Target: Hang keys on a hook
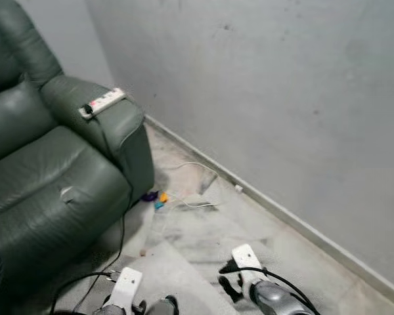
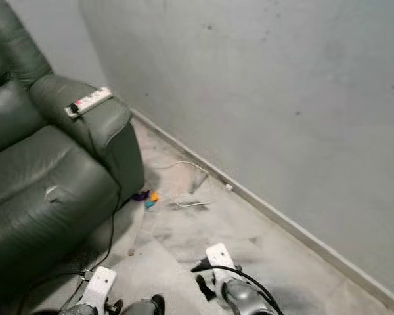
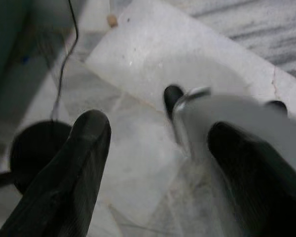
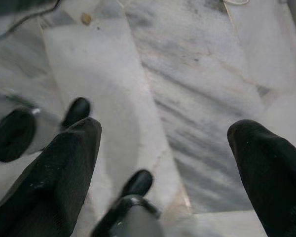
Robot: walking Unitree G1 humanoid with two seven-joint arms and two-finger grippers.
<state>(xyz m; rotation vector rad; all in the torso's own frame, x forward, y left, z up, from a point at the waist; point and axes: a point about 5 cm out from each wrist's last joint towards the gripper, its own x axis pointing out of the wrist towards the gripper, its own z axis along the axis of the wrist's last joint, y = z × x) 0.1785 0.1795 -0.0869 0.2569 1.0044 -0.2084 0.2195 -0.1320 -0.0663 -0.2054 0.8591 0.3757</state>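
Note:
Both arms hang low over the marble floor (image 1: 203, 243) in front of me. My left gripper (image 3: 158, 163) is open, its black fingers (image 3: 69, 168) wide apart with only floor and my own silver leg (image 3: 237, 123) beyond them. My right gripper (image 4: 167, 168) is open too, with bare marble between its fingers (image 4: 59, 173). In the eye views the left wrist (image 1: 126, 286) and the right wrist (image 1: 248, 261) sit at the bottom edge. A small purple, orange and teal cluster (image 1: 156, 197) lies on the floor by the armchair; I cannot tell what it is.
A dark green leather armchair (image 1: 46, 177) stands at the left, with a white power strip (image 1: 102, 102) on its armrest. A black cable (image 1: 121, 236) and a white cord (image 1: 197, 190) trail across the floor. A plain grey wall (image 1: 282, 98) with a skirting (image 1: 302, 226) runs along the right.

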